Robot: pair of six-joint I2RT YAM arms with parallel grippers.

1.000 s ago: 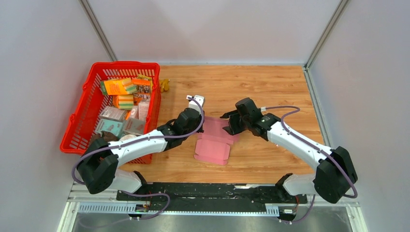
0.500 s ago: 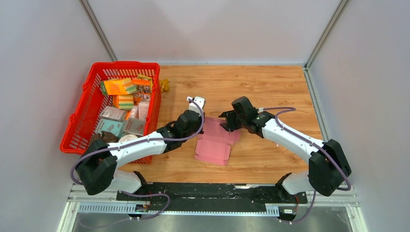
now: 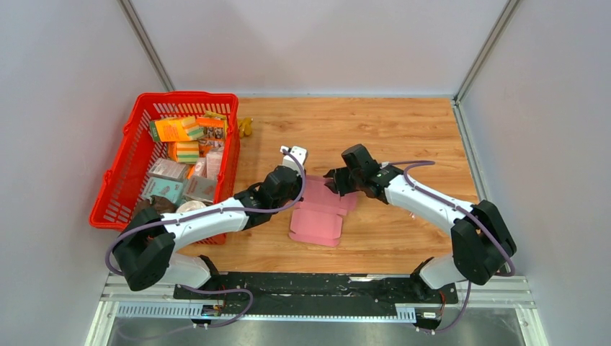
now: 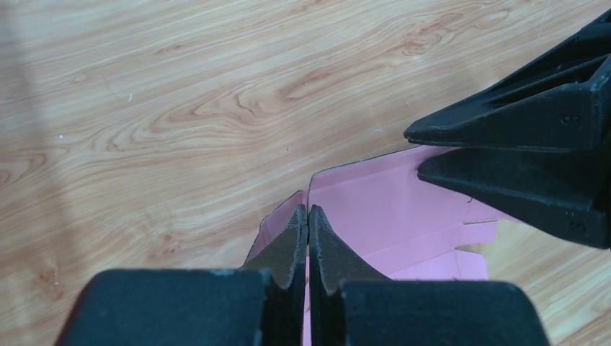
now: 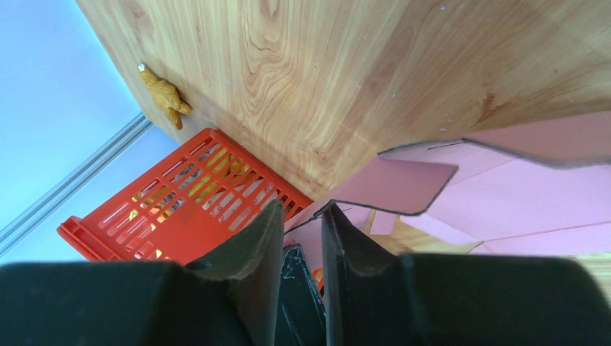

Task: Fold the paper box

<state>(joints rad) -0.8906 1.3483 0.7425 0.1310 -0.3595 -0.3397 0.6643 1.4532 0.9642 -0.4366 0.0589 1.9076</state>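
Note:
The pink paper box (image 3: 317, 220) lies part-unfolded on the wood table between my two grippers. My left gripper (image 3: 295, 191) is at its left far corner. In the left wrist view, the left gripper (image 4: 308, 213) is shut on a raised pink side flap (image 4: 389, 209). My right gripper (image 3: 333, 184) is at the box's far edge and shows in the left wrist view (image 4: 416, 153). In the right wrist view, the right gripper (image 5: 301, 210) has its jaws narrowly apart. A lifted pink flap (image 5: 403, 184) touches its right fingertip.
A red plastic basket (image 3: 130, 158) with several printed packages stands at the left, also in the right wrist view (image 5: 180, 209). A small yellow toy (image 3: 246, 127) lies beside its far corner. Grey walls enclose the table on three sides.
My right gripper has moved left, up to the box's far edge and closer to my left gripper. The left gripper keeps its hold and has barely moved.

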